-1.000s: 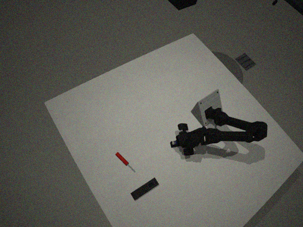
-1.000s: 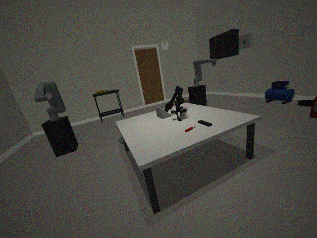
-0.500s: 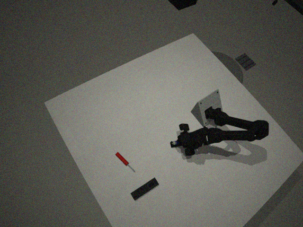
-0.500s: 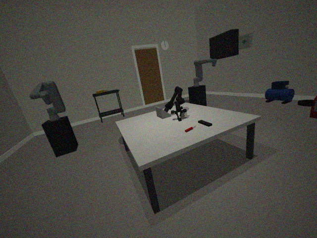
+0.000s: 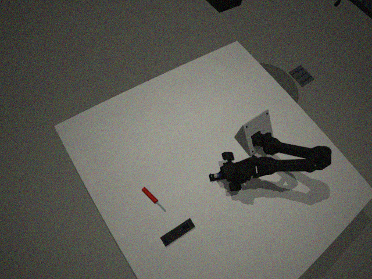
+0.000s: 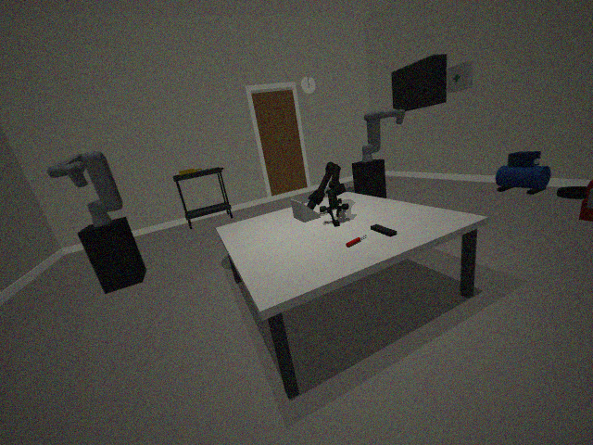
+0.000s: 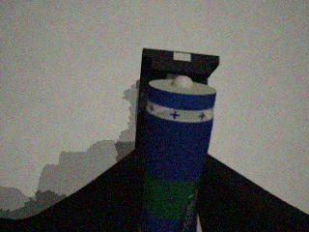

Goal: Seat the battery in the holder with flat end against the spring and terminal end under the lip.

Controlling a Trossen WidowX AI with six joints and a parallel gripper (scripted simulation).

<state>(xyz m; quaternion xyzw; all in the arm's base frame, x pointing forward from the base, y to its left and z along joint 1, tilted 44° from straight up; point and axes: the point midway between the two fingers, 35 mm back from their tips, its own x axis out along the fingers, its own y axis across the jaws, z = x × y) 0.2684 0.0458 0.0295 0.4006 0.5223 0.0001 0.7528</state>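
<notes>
The blue battery (image 7: 179,140) (image 5: 216,175) has a green band, a white band with plus marks and a pale terminal knob. My gripper (image 7: 170,160) is shut on it. In the wrist view its terminal end points up the picture, short of the end wall with the lip. The black holder (image 7: 164,58) (image 5: 211,177) (image 6: 336,223) lies below and behind the battery, with a pale contact on that end wall. The battery looks raised over the holder and slightly turned against it. Its flat end and the spring are hidden; whether they touch I cannot tell.
A red-handled screwdriver (image 5: 149,195) (image 6: 353,242) and a separate long black block (image 5: 177,232) (image 6: 383,230) lie on the white table (image 5: 150,120) (image 6: 287,259). A grey angled plate (image 5: 260,124) (image 6: 303,210) stands beside the arm. The arm's shadow falls near the holder.
</notes>
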